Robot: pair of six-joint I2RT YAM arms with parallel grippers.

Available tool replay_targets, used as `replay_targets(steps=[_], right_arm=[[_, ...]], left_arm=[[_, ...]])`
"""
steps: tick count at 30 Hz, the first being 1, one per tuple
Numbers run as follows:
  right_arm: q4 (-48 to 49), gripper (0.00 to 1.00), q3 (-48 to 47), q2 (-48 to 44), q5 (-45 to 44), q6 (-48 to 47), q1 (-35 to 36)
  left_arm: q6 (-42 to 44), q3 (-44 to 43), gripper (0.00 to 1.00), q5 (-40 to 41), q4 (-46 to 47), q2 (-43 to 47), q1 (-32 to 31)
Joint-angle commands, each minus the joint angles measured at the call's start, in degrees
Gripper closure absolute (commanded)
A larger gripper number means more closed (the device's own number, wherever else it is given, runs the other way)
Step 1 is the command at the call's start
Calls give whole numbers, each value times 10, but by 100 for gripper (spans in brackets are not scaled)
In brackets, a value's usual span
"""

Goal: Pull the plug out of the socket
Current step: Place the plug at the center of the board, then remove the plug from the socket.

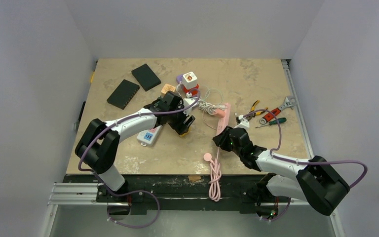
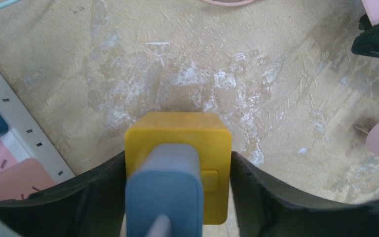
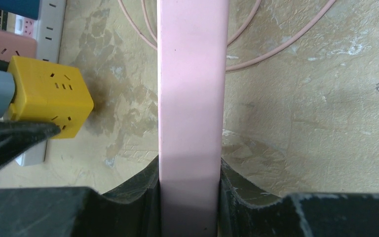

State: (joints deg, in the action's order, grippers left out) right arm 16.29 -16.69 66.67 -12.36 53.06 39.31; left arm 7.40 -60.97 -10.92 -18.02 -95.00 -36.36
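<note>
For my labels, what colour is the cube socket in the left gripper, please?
The cube socket is yellow, clearest in the left wrist view.

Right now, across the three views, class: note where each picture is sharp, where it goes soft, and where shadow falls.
Left wrist: the tabletop grain is crisp, the grey plug nearest the lens blurs. Right wrist: the yellow socket cube drops a soft shadow on the tabletop; the pink power strip darkens toward the lens. Top external: even light, dim walls, no glare.
</note>
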Motion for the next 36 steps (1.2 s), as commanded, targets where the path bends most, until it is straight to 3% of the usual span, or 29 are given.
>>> replay_targets(steps=[1,2,3,13,18,24,36], right_arm=[[-26,89,-14,-27,5,-35,-1],[-32,90,-16,-30,2,-38,0],[-37,91,-17,-34,2,-41,-1],[-49,100,-27,-48,1,-64,-1],[-56,100,-47,-49,6,-81,0],[-68,100,-53,-63,9,-99,-1],[-85,100,-73,-97,44,-152,-1]], left_arm=[[11,7,15,-44,-38,37,-4],[10,5,2,-54,-48,45,-4],[11,2,0,-63,-57,56,-5],[66,-93,0,-119,-178,153,-5],[130,-159,0,-159,-201,128,-9],[184,-229,0,-178,-178,47,-31],[186,-236,0,-192,-33,-61,-55]])
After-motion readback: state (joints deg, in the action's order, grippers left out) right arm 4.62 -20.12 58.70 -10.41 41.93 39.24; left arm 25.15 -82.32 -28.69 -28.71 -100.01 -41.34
